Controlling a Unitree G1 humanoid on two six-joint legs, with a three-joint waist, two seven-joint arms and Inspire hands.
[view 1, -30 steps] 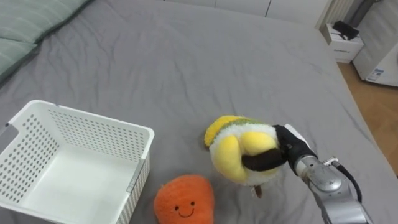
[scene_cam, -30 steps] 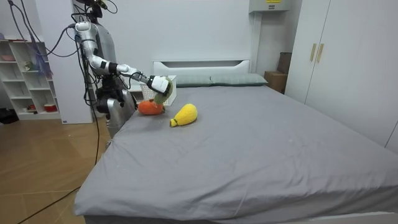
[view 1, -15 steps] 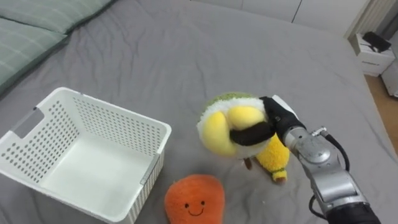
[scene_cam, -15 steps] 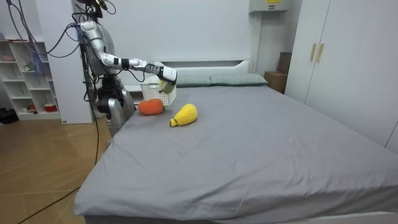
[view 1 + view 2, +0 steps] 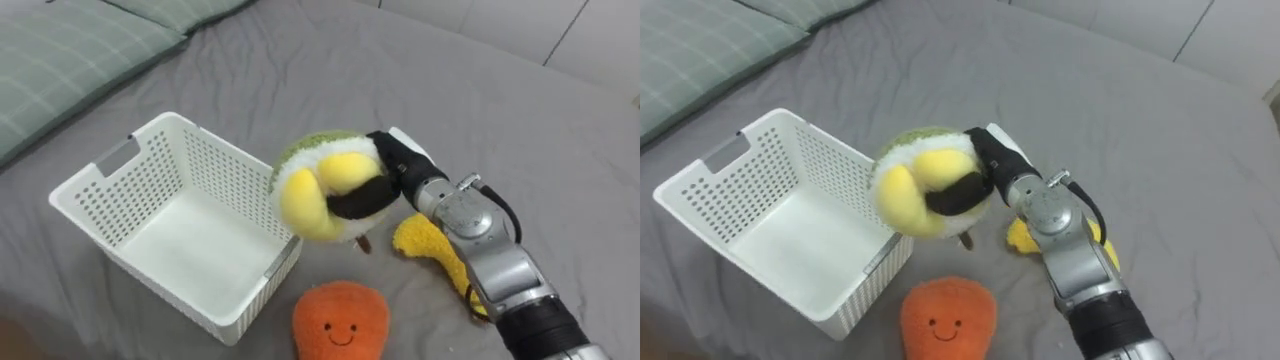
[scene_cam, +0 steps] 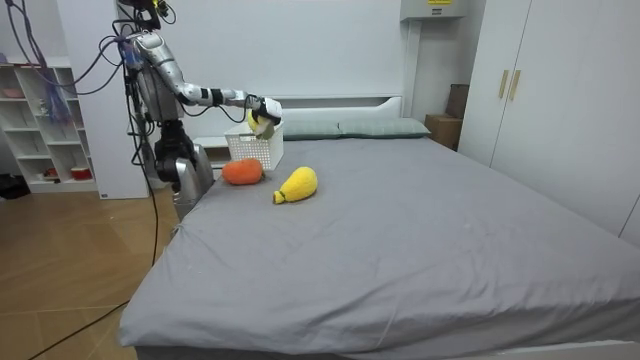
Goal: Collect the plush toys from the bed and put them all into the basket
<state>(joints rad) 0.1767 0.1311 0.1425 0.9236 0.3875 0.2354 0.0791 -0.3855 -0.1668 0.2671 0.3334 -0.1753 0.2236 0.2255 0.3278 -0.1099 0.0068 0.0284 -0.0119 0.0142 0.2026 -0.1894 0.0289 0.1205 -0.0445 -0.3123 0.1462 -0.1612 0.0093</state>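
Your right hand (image 5: 398, 168) has its dark fingers curled tight round the yellow-and-green plush toy (image 5: 315, 190), holding it mid-frame just above the right rim of the white basket (image 5: 225, 175), so by my reading you're on the carry-and-drop step. Next, bring it further toward the frame's left, over the basket's bare floor, then let the fingers slacken. The orange plush (image 5: 340, 320) at bottom centre and the yellow plush (image 5: 425, 240) beside your forearm lie on the grey bed (image 5: 300, 60).
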